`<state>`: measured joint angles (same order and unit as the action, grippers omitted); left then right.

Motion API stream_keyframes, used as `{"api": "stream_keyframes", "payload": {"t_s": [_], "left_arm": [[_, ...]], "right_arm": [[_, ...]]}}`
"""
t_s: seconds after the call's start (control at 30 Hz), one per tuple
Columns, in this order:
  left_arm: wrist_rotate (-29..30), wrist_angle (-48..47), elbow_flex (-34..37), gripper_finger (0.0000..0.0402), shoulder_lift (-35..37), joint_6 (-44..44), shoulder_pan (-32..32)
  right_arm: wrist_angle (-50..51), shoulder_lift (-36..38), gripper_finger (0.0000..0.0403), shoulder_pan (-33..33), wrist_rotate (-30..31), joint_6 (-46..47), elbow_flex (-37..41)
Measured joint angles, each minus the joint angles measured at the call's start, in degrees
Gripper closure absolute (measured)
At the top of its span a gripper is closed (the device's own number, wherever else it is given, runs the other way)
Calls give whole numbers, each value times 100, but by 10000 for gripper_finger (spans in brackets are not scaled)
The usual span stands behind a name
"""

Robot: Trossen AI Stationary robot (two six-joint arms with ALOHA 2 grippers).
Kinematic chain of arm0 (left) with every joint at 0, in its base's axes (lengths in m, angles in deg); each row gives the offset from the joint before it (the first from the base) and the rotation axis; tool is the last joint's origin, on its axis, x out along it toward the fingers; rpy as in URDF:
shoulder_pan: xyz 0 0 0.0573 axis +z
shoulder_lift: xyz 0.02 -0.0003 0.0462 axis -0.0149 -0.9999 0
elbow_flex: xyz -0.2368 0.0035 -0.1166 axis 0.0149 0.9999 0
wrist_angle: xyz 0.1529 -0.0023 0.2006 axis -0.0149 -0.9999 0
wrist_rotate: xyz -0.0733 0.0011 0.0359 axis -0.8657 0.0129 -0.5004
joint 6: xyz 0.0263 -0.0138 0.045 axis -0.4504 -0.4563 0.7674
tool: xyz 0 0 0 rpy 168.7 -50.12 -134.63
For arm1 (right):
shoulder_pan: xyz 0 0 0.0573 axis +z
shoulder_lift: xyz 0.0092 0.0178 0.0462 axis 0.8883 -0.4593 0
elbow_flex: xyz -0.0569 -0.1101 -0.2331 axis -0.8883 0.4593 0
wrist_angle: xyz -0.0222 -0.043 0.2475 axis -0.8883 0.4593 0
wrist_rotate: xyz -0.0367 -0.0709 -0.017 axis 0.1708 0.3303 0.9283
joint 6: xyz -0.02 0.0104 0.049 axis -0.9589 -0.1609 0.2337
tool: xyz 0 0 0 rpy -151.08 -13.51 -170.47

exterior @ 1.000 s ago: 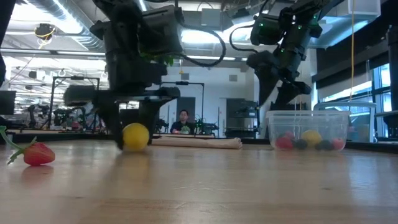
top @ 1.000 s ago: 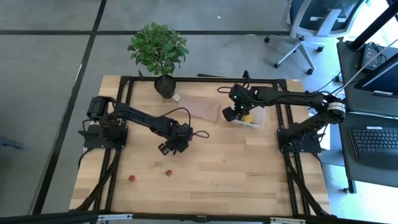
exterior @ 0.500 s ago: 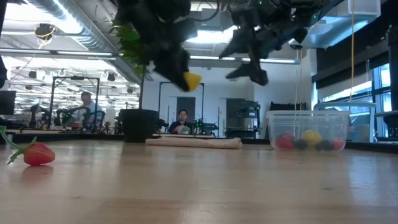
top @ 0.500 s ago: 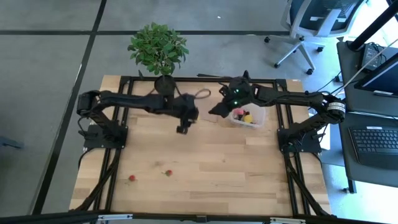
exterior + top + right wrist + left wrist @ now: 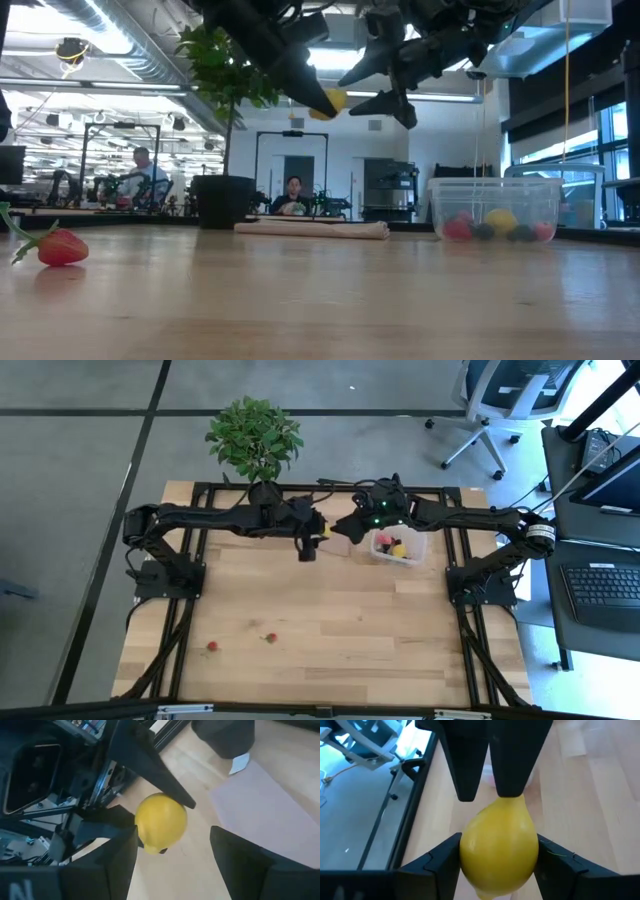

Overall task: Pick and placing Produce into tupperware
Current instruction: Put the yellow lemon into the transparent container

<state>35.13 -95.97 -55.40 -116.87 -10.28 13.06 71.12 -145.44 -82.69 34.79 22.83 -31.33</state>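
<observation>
A strawberry (image 5: pixel 60 246) lies on the near part of the table (image 5: pixel 400 630). Farther back, the left gripper (image 5: pixel 498 851) is clamped on a lemon (image 5: pixel 498 845), held in the air facing the right gripper (image 5: pixel 172 852), whose fingers stand open and empty just short of it. Just beyond sits the clear tub (image 5: pixel 398 547) with fruit inside.

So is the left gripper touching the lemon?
Touching. The left wrist view shows the left gripper pressed against both sides of the lemon, no gap.
</observation>
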Motion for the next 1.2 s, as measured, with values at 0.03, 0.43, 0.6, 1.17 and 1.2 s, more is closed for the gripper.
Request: {"api": "stream_keyframes", "payload": {"t_s": [0.03, 0.43, 0.6, 1.17, 1.2], "left_arm": [[30, 15, 0, 197, 0, -21, 0], [342, 303, 2, 197, 0, -204, 0], [350, 594, 4, 196, -2, -318, -25], [665, 981, 4, 198, -7, -315, -70], [666, 1006, 4, 198, -7, -312, -68]], "right_arm": [[-5, 0, 154, 1, 41, -18, 0], [-582, -2, 154, 127, 188, -18, 0], [-748, 2, 154, 194, 385, -22, 0], [-380, -2, 154, 203, 511, 118, 2], [-383, -2, 154, 203, 545, 73, 0]]}}
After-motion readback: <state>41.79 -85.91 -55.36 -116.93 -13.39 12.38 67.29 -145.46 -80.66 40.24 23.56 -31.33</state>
